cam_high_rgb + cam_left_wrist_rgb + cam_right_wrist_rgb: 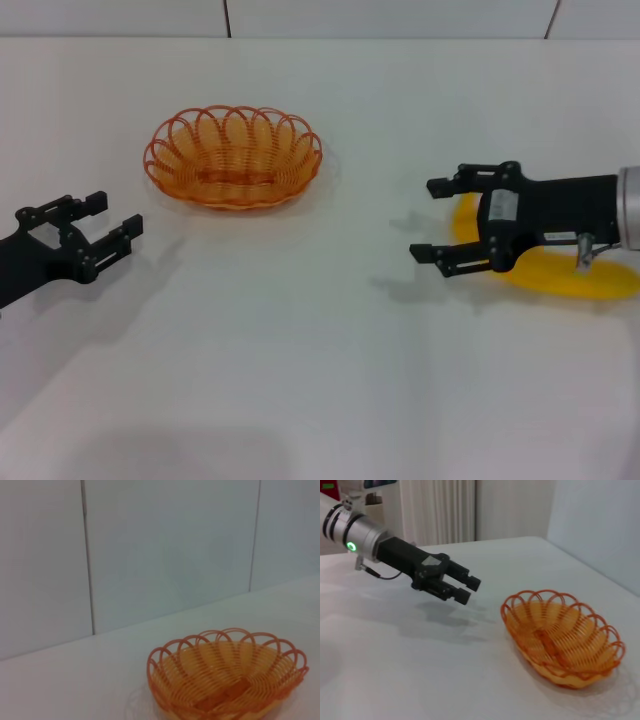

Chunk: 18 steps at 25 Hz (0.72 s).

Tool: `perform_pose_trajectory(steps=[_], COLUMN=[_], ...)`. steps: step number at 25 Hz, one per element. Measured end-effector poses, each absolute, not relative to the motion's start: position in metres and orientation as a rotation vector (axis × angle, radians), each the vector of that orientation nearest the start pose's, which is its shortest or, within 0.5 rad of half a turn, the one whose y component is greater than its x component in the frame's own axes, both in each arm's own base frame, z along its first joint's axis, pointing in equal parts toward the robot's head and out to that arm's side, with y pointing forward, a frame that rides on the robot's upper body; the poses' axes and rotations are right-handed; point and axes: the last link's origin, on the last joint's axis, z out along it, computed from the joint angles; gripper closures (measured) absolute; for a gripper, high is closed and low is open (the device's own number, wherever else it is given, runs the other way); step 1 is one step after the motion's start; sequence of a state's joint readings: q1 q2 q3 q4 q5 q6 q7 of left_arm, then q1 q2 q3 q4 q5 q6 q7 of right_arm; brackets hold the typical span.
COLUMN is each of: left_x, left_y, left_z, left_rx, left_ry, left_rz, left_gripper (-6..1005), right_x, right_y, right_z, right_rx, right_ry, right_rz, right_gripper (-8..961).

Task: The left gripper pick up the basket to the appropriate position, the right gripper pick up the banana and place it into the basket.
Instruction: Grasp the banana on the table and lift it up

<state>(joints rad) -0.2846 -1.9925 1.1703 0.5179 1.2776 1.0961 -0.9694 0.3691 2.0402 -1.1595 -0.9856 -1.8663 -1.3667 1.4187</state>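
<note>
The orange wire basket (235, 158) stands empty on the white table, left of centre and toward the back; it also shows in the left wrist view (227, 677) and the right wrist view (565, 640). My left gripper (113, 215) hovers open and empty, apart from the basket on its far-right side. The right wrist view shows that same left gripper (470, 591) beside the basket. At the right, the yellow banana (570, 280) lies on the table, partly hidden under my right gripper (424, 220). That gripper is open, above the banana's left end, with nothing between its fingers.
The white table (300, 350) stretches bare between the two arms and toward the front. A pale panelled wall (165, 545) rises behind the table's far edge.
</note>
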Motion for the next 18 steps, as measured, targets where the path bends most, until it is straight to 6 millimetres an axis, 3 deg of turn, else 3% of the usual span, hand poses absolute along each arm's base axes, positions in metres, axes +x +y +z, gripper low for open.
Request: perform_pose_trajectory(steps=[5,18], left_x=[-0.342,-0.338], left_y=[0.313,0.314], left_z=[0.001,-0.002], left_rx=[-2.303,-2.311], left_ry=[-0.566,-0.519], left_rz=[-0.531,-0.522], left_gripper=[423,423], right_x=[0.245,0.239], right_y=[0.328,0.331], right_z=[0.013,0.015], right_rx=[-2.778,-2.762], right_ry=[0.287,0.378], right_rz=[0.255,-0.097], right_gripper=[90,91])
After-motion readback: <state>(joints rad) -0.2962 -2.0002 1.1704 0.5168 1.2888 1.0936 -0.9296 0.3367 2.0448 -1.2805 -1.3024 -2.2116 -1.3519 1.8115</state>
